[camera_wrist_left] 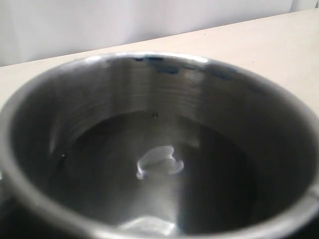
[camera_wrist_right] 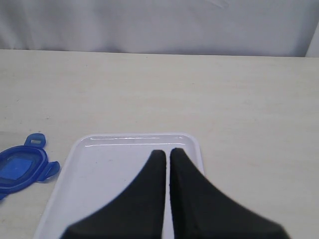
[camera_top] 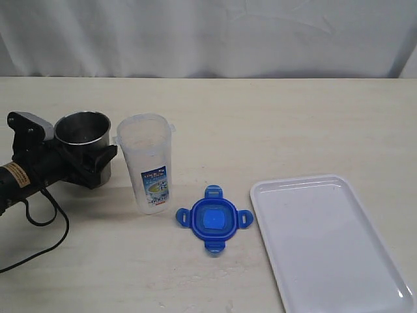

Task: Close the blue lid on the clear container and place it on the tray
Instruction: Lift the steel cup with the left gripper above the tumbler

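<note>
Closing not begun | left gripper [camera_top: 91, 156] set around steel cup [camera_top: 81, 128], grip cannot be told | right gripper [camera_wrist_right: 167, 152] closed, empty, facing tray [camera_wrist_right: 99, 169] | next: blue lid [camera_top: 214, 220] to be seated on clear container [camera_top: 148, 163]

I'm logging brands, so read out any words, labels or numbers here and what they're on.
Container label: blue and white print, too blurred to read.
Yellow sticker on the left arm: too small to read.
Lid, tray, cup: no text visible.
</note>
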